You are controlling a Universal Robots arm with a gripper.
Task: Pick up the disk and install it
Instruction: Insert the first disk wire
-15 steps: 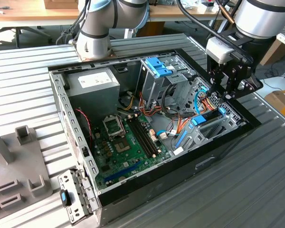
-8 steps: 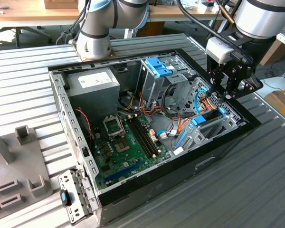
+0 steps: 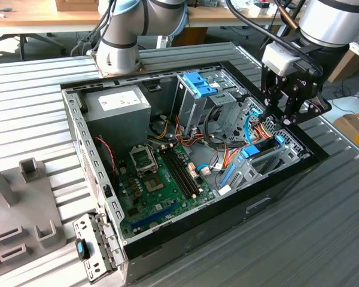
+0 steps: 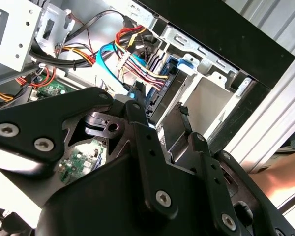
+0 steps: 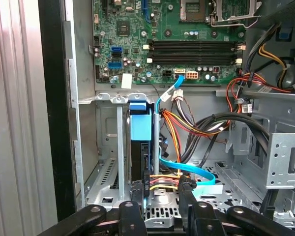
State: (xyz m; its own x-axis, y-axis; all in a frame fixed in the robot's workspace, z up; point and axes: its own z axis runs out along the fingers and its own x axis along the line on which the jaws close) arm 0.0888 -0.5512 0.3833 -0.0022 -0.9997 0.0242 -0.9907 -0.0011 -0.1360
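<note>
The disk point(image 5: 139, 147) stands on edge in a bay of the open computer case point(image 3: 287, 179), its black body framed by a bright blue carrier whose tab faces the motherboard. In the exterior view the disk point(image 3: 264, 145) lies low at the case's right end, and my gripper point(image 3: 274, 116) hangs just above it. In both wrist views my gripper point(image 5: 162, 201) point(image 4: 160, 110) is open. One of its black fingers point(image 5: 137, 196) is at the disk's end. Orange, yellow and blue cables run between the fingers, and nothing is held.
The green motherboard point(image 3: 161, 179), grey power supply point(image 3: 116, 107) and a metal drive cage with a light-blue latch point(image 3: 198, 84) fill the case. A perforated bracket with a blue clip point(image 3: 90, 248) lies on the ribbed table. Grey fixtures point(image 3: 24, 197) stand at the exterior view's left. A hand point(image 4: 285, 172) is beside the case.
</note>
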